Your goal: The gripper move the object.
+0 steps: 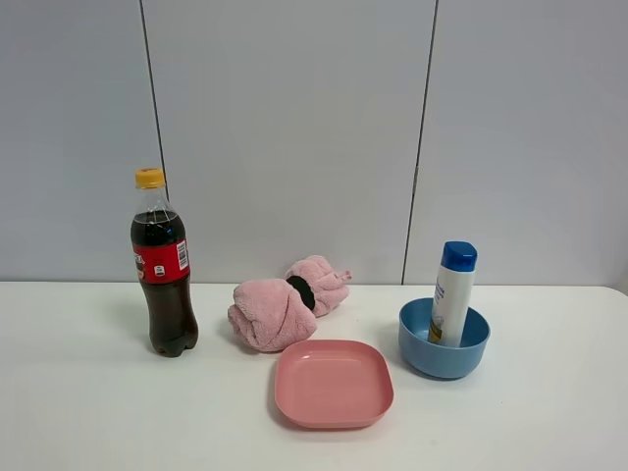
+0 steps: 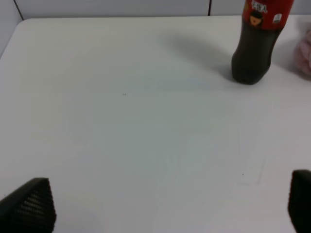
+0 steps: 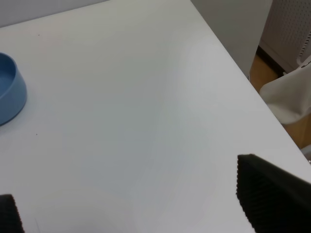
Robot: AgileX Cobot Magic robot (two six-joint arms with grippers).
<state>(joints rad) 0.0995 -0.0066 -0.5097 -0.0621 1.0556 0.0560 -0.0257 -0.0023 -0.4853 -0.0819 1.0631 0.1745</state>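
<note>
The white bottle [image 1: 453, 292] with a blue cap and a small yellow-blue label stands upright inside a blue bowl [image 1: 444, 350] at the right of the table. Neither arm shows in the exterior high view. My left gripper [image 2: 165, 206] is open over bare table, its black fingertips [image 2: 30, 206] far apart, with the cola bottle [image 2: 257, 43] well ahead of it. My right gripper [image 3: 141, 206] is open over bare table near the table's right edge. The blue bowl [image 3: 9, 94] shows at the side of the right wrist view; the white bottle is out of that view.
A dark cola bottle [image 1: 163, 267] with a yellow cap stands at the left. A rolled pink towel [image 1: 287, 302] lies in the middle, and a pink square plate [image 1: 334, 384] lies in front of it. The table's right edge [image 3: 233, 63] drops to the floor.
</note>
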